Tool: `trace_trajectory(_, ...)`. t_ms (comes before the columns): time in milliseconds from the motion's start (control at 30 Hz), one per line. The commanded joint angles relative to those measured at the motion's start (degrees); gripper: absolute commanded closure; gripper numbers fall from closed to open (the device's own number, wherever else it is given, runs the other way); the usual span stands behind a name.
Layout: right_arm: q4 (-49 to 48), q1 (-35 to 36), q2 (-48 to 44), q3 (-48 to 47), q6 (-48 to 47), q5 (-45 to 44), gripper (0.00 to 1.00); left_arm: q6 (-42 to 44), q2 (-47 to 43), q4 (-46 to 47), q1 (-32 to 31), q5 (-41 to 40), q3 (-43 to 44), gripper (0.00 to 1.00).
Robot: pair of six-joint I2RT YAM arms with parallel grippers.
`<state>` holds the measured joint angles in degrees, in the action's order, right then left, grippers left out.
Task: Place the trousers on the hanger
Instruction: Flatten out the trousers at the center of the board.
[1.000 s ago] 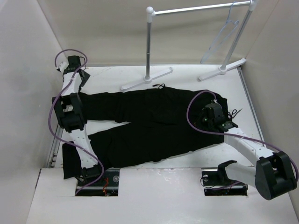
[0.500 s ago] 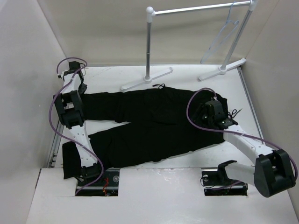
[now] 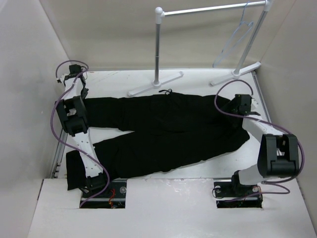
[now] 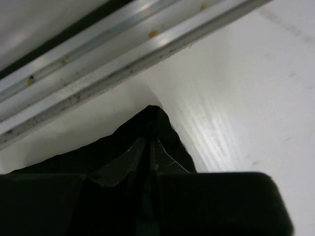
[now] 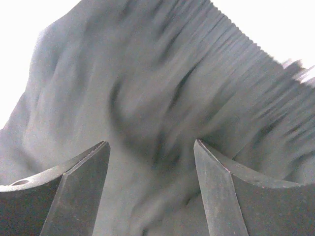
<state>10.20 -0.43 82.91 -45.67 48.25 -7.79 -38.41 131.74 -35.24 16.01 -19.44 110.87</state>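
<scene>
Gathering step, I judge: trousers (image 3: 163,129) lie flat on the surface (image 3: 198,82), well apart from the hanger (image 3: 237,35) on the rack (image 3: 208,10). Left claw (image 4: 149,143) pinches a leg cuff (image 4: 156,118). Right claw (image 5: 150,147), wide above the waistband (image 5: 231,54), has let go.

From my end the trousers (image 3: 163,129) read as soft matt black cloth with zero shine, and in the right wrist view the fabric bunches into fine gathered ribs toward the upper right. The right gripper (image 5: 150,145) has fingers (image 5: 78,191) of dull dark plastic with crisp bevelled edges. The table (image 3: 208,79) is smooth white board with a soft sheen. The rail (image 4: 123,54) across the upper left of the left wrist view is bare brushed metal with little rusty specks. At the top of the overhead view, the rack (image 3: 157,49) has a satin grey metal post with white tubing. The hanger (image 3: 237,37) is thin, pale, smooth wire. The left arm (image 3: 85,148) shell looks like smooth white plastic.
</scene>
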Motion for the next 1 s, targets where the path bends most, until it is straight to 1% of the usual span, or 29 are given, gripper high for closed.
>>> trace_trajectory(0,-3.5,-5.1,4.3,-6.8,0.1,-5.2,0.24,-1.1,0.9,-1.0,0.6,-2.8,8.0,0.94)
trace_trajectory(133,-3.0,-9.5,12.0,-14.1,-2.3,-5.7,0.21,-1.2,4.7,-1.1,0.5,-3.9,11.1,0.94)
trace_trajectory(200,-0.7,-10.6,16.8,-18.7,-3.2,-4.3,0.21,-1.4,5.6,-0.4,0.5,-3.8,11.6,0.94)
trace_trajectory(267,0.9,-10.9,20.2,-21.6,-3.3,-3.5,0.21,-1.8,5.8,0.3,0.3,-4.0,11.2,0.94)
trace_trajectory(433,0.8,-10.5,25.9,-28.1,-6.8,3.4,0.23,-2.0,5.8,1.3,-0.1,-3.4,10.7,0.94)
trace_trajectory(467,1.7,-10.4,26.7,-28.9,-6.8,4.1,0.27,-2.1,6.0,1.4,-0.1,-3.4,10.7,0.94)
trace_trajectory(500,2.4,-10.4,27.2,-29.6,-6.5,4.5,0.33,-2.3,6.1,1.4,-0.1,-3.4,10.7,0.94)
trace_trajectory(533,3.0,-10.4,27.7,-30.1,-6.0,5.0,0.42,-2.5,6.3,1.5,-0.1,-3.3,10.7,0.94)
trace_trajectory(600,3.6,-11.3,28.4,-30.8,-4.7,5.9,0.69,-3.0,6.8,1.6,-0.5,-2.6,10.8,0.94)
trace_trajectory(633,3.5,-12.3,28.3,-30.8,-3.8,6.2,0.79,-3.2,6.9,1.8,-0.7,-2.5,10.8,0.94)
trace_trajectory(667,3.0,-13.1,27.7,-30.5,-2.6,6.4,0.84,-3.5,7.1,1.9,-1.0,-2.5,10.9,0.94)
trace_trajectory(733,2.4,-15.3,27.0,-30.9,-0.2,6.8,0.91,-3.6,7.7,2.2,-1.6,-2.2,11.7,0.94)
trace_trajectory(833,2.6,-19.2,26.4,-31.9,3.0,6.1,0.96,-3.8,8.6,2.3,-2.7,-2.0,13.7,0.93)
trace_trajectory(900,2.7,-21.2,26.3,-32.4,4.6,6.0,0.96,-3.8,8.9,2.3,-3.4,-1.7,14.8,0.9)
trace_trajectory(933,2.8,-22.1,26.2,-32.6,5.2,5.9,0.93,-3.8,8.8,2.4,-3.7,-1.9,15.0,0.88)
trace_trajectory(967,2.6,-22.6,26.0,-32.6,5.5,5.6,0.88,-3.8,8.6,2.8,-3.8,-1.8,15.2,0.83)
